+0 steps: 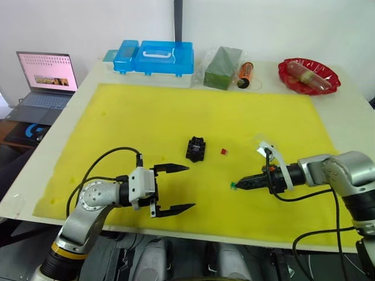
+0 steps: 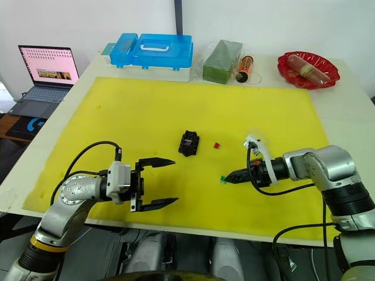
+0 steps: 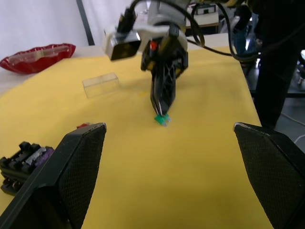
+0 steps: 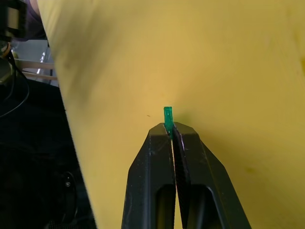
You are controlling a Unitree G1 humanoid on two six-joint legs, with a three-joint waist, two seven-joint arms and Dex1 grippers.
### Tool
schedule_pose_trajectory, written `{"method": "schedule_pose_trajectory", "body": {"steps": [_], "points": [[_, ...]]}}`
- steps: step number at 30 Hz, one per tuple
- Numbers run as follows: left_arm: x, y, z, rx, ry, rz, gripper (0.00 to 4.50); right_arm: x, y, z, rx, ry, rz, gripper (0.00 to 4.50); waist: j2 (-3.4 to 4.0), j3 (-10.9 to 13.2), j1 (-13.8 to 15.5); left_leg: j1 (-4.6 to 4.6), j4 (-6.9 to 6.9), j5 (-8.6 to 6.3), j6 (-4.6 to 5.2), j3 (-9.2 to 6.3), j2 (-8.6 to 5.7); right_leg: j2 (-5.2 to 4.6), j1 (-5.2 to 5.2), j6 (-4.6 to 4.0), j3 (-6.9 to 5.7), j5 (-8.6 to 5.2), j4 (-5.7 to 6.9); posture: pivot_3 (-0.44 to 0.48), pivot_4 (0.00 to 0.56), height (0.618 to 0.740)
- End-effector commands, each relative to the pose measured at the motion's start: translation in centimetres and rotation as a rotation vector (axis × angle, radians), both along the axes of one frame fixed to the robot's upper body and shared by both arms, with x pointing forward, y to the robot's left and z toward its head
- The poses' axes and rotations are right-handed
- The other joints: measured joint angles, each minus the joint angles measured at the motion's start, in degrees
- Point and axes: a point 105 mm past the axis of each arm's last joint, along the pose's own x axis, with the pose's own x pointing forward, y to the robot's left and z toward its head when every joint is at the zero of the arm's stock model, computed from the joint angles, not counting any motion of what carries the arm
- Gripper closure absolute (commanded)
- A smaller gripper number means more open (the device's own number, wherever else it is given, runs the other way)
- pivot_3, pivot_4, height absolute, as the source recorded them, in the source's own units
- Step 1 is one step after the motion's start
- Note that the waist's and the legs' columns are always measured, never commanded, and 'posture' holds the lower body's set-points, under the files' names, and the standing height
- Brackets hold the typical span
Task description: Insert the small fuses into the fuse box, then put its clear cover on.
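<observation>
The right gripper, its black fingers pinched tight on the green fuse, reaches low over the yellow mat toward its middle, forearm angled in from the right. The left gripper hovers by the near edge, fingers spread wide, elbow bent.

Matt yellow mat over a smooth white table. Translucent green plastic fuse, matt black plastic fuse box, glossy clear cover, textured black fingers.
</observation>
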Motion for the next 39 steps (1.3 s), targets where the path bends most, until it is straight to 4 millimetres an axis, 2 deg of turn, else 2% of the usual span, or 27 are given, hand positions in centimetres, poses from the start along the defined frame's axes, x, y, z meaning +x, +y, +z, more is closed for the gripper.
{"method": "schedule_pose_trajectory", "body": {"steps": [1, 4, 8, 11, 14, 22, 30, 39], "points": [[0.5, 1.7, 1.2, -0.028, -0.008, 0.065, 0.0, 0.2, 2.4, 5.7, 0.007, -0.265, 0.072, 4.46, 0.05, 0.03, -0.43, -0.01, -0.01, 0.0, 0.0, -0.01, 0.01, 0.0, -0.03, -0.01, 0.0, 0.0, 0.03, 0.0, 0.15, 0.74], [1.2, 2.5, 1.4, -0.032, 0.019, 0.119, 0.0, 0.7, 3.5, 7.1, -0.064, -0.437, 0.073, 4.46, 0.01, 0.03, -0.57, -0.01, -0.03, 0.0, -0.01, -0.09, 0.03, 0.02, -0.01, -0.02, -0.03, 0.0, 0.03, 0.0, 0.15, 0.74], [3.5, 2.9, 1.8, -0.064, 0.063, 0.225, 0.0, 3.6, 5.9, 9.1, -0.191, -0.81, 0.077, 4.46, 0.01, 0.04, -1.11, -0.04, -0.01, -0.01, -0.02, -0.04, -0.06, -0.08, 0.01, 0.01, -0.07, 0.01, -0.02, 0.0, 0.15, 0.74], [4.5, 2.8, 1.8, -0.071, 0.079, 0.255, 0.0, 4.9, 7.0, 9.3, -0.254, -0.968, 0.135, 4.46, 0.01, 0.04, -1.14, -0.04, 0.0, 0.0, -0.02, 0.0, -0.07, -0.05, 0.01, 0.05, -0.06, 0.01, -0.01, 0.0, 0.15, 0.74], [5.4, 2.6, 2.0, -0.081, 0.069, 0.272, 0.0, 6.1, 7.7, 9.6, -0.232, -0.97, 0.109, 4.46, -0.02, 0.05, -1.18, -0.04, -0.01, 0.01, -0.02, 0.01, -0.07, -0.01, 0.01, 0.07, -0.06, 0.01, 0.02, 0.0, 0.15, 0.74], [8.4, 1.5, 1.6, -0.079, 0.109, 0.263, 0.0, 6.8, 10.1, 7.0, -0.26, -0.937, 0.278, 4.46, -0.02, 0.06, -1.21, -0.03, -0.01, 0.06, -0.09, -0.02, -0.05, 0.04, 0.03, 0.06, -0.09, 0.02, 0.07, 0.0, 0.15, 0.74], [9.4, 1.1, 1.1, -0.057, 0.113, 0.255, 0.0, 8.5, 10.7, 6.4, -0.298, -0.952, 0.315, 4.46, -0.02, 0.06, -1.39, -0.02, -0.01, 0.07, -0.1, -0.01, -0.04, 0.04, 0.01, 0.06, -0.1, 0.02, 0.1, 0.0, 0.15, 0.74], [9.7, 0.5, 1.1, -0.065, 0.123, 0.244, 0.0, 9.2, 10.8, 5.9, -0.318, -0.961, 0.377, 4.46, -0.02, 0.07, -1.35, -0.02, -0.01, 0.08, -0.11, -0.02, -0.04, 0.03, 0.02, 0.06, -0.1, 0.03, 0.1, 0.0, 0.15, 0.74]]}}
